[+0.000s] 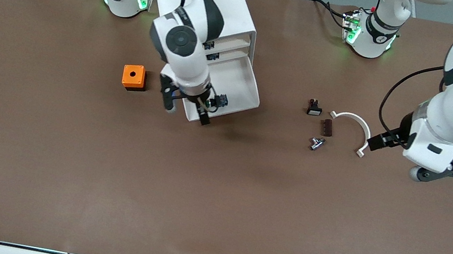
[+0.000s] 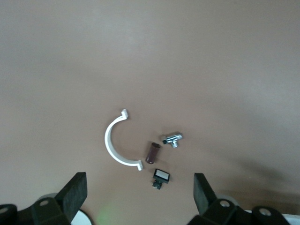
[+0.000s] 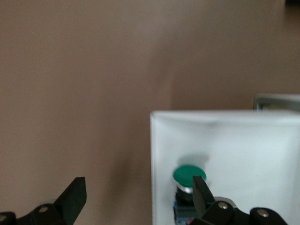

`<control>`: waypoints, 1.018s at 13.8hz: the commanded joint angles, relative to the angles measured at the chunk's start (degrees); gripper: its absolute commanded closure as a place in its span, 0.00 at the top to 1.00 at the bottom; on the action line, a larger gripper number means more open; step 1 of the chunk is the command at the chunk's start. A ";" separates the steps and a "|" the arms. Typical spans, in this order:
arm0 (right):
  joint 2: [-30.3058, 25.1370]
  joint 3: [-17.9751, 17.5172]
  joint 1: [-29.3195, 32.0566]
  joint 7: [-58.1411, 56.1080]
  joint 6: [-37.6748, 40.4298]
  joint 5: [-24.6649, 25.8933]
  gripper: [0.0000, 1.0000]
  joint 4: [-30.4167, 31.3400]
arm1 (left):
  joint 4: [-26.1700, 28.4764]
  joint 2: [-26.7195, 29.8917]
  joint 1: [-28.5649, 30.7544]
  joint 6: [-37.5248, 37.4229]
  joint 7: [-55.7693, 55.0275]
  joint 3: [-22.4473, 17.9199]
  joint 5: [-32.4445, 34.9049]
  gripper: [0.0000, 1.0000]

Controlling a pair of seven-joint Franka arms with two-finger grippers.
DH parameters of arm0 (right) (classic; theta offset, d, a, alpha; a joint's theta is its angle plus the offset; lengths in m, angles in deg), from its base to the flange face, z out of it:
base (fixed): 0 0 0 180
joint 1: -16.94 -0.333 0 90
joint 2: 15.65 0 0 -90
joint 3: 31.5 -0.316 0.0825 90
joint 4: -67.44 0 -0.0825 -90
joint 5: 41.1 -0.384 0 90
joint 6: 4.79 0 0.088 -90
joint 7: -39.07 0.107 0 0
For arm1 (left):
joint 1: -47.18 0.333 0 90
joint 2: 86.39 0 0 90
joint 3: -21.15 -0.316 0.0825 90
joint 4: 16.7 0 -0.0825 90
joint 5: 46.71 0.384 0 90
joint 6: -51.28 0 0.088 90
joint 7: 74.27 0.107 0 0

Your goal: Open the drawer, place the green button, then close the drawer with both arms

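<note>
The drawer (image 1: 238, 75) is pulled out of the white cabinet (image 1: 229, 6). The button (image 1: 220, 100) lies inside it near its front wall; its green cap shows in the right wrist view (image 3: 189, 174) on the white drawer floor (image 3: 243, 145). My right gripper (image 1: 188, 112) is open and empty and straddles the drawer's front wall: one finger is outside over the table, the other is inside right beside the button, and it also shows in the right wrist view (image 3: 138, 197). My left gripper (image 1: 448, 167) is open and empty over bare table at the left arm's end, also seen in the left wrist view (image 2: 140, 194).
An orange box with a hole (image 1: 133, 77) sits beside the drawer toward the right arm's end. Between drawer and left gripper lie a black-and-white switch (image 1: 314, 107), a brown piece (image 1: 327, 127), a metal fitting (image 1: 317, 143) and a white arc clamp (image 1: 355, 122).
</note>
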 commanded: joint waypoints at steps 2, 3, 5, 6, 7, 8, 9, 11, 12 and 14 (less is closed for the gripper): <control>-1.14 -0.22 6.92 -19.73 7.59 1.08 1.00 -7.18 | 0.92 -4.73 -0.45 5.28 0.91 3.77 0.42 1.00; -1.49 0.21 8.76 -25.01 9.16 1.08 1.00 -8.06 | 0.92 -6.41 -0.53 7.13 0.91 5.17 0.33 1.00; -1.67 0.74 13.59 -33.28 14.59 0.82 1.00 -11.92 | 0.92 -9.13 -1.15 11.17 0.12 7.37 -0.46 1.00; -1.93 0.74 16.40 -37.50 17.58 0.82 1.00 -13.07 | 0.92 -10.71 -2.46 13.10 0.04 7.55 -0.46 1.00; -2.80 0.74 18.69 -42.59 19.70 0.90 1.00 -13.25 | 1.01 -12.38 -3.43 14.60 0.04 7.64 -0.37 1.00; -4.20 0.92 20.02 -49.34 20.24 1.34 1.00 -12.82 | 1.10 -14.05 -5.00 16.18 0.47 7.56 0.32 1.00; -4.91 1.01 21.51 -54.89 20.33 1.69 1.00 -12.90 | 1.10 -15.63 -6.24 18.11 0.91 7.56 1.20 1.00; -7.19 1.36 24.24 -63.08 22.78 4.06 1.00 -12.99 | 1.10 -18.80 -7.73 22.15 1.00 7.56 1.91 1.00; -8.33 1.36 25.64 -66.68 23.58 4.50 1.00 -12.90 | 1.10 -20.21 -8.70 24.35 1.00 7.56 1.91 1.00; -10.97 1.36 27.84 -74.33 25.68 4.59 1.00 -12.73 | 1.10 -22.67 -11.77 27.87 -0.04 7.29 1.83 1.00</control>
